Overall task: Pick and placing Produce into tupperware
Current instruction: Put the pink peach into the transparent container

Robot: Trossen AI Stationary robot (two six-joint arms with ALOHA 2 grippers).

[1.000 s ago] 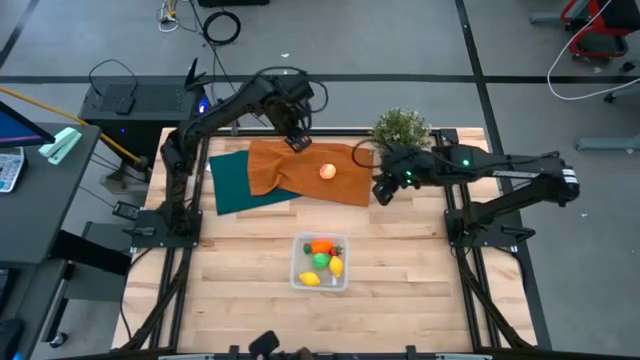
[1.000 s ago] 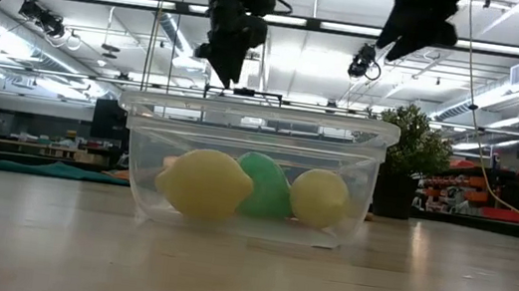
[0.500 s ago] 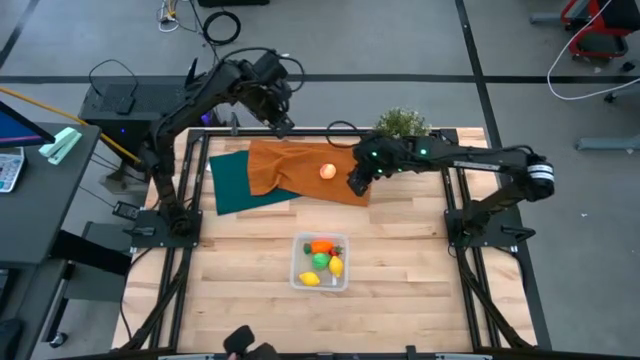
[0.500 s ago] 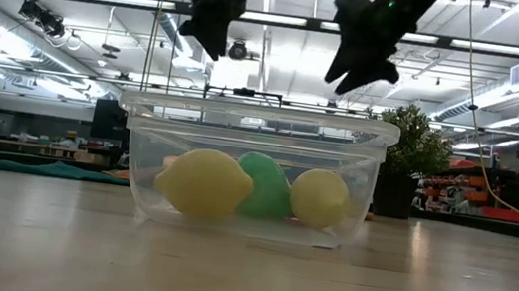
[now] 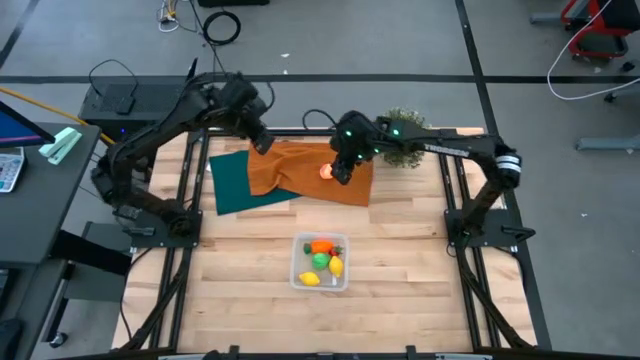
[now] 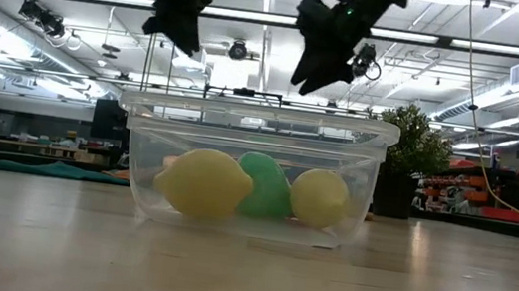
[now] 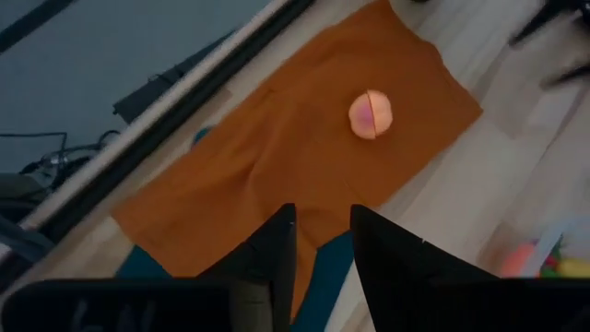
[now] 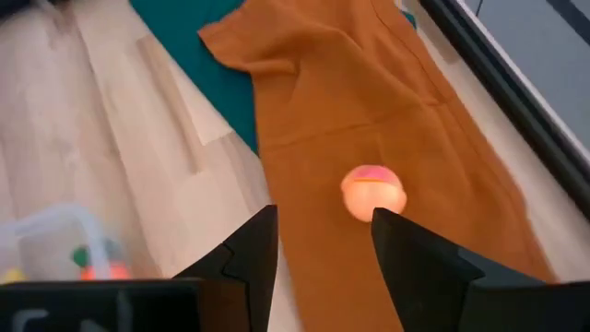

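Right tool [image 5: 336, 176] hovers over the apple [image 5: 326, 170] with its fingers apart and empty. This pale reddish apple lies on the orange cloth [image 5: 300, 172], well apart from the tupperware [image 5: 320, 262]. It seems light, hard and round, so it may roll; holding across its middle looks best. Left tool [image 7: 323, 242] is narrow and empty, near the table's [image 5: 400, 260] far edge. Only the low view shows the lemons [image 6: 204, 185] from the side; the apple does not show there.
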